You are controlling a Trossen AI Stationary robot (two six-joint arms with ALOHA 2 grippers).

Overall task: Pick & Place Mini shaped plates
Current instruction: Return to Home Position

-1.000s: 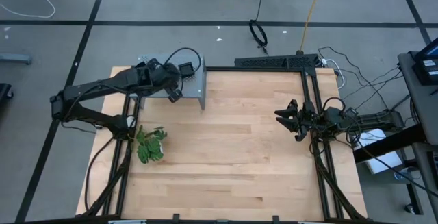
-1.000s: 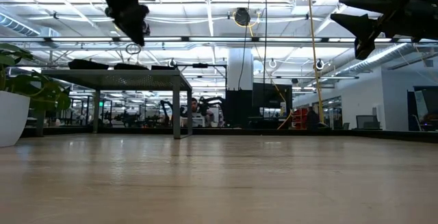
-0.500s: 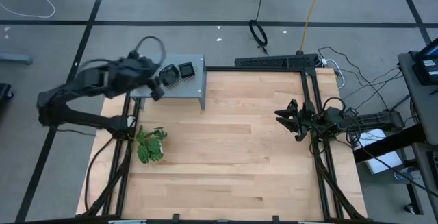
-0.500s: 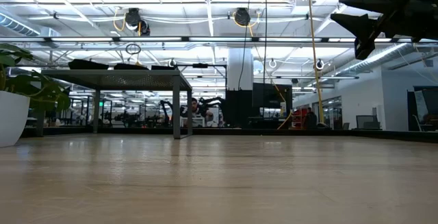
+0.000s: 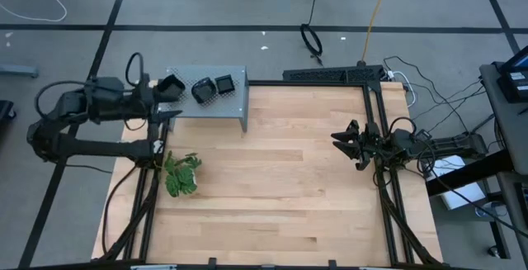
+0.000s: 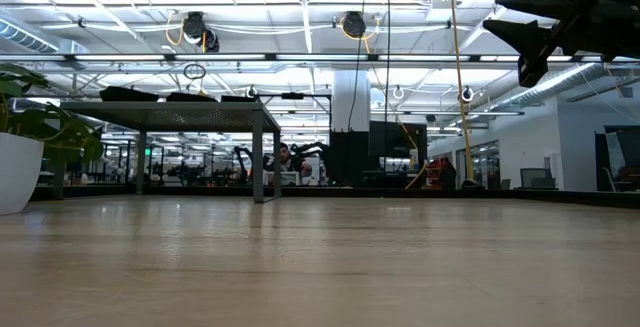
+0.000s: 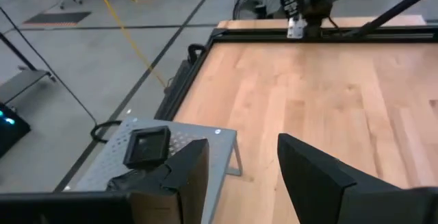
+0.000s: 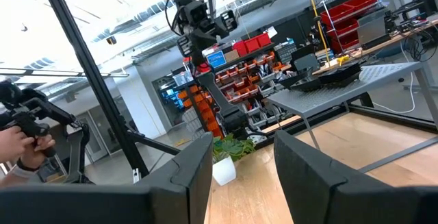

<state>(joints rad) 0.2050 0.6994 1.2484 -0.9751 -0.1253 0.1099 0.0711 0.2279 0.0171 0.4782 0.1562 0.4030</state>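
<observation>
My left tool [image 5: 171, 98], open and empty, has drawn back from the mini shaped plates [image 5: 203, 92] on the shelf [image 5: 235, 103]. My right tool [image 5: 346, 143] idles open. Placing looks done.

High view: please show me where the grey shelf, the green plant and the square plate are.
grey shelf [image 5: 233, 105], high view, bare top near its right edge.
green plant [image 5: 181, 175], high view, middle of the leaves.
square plate [image 5: 223, 84], high view, centre of the plate.
</observation>
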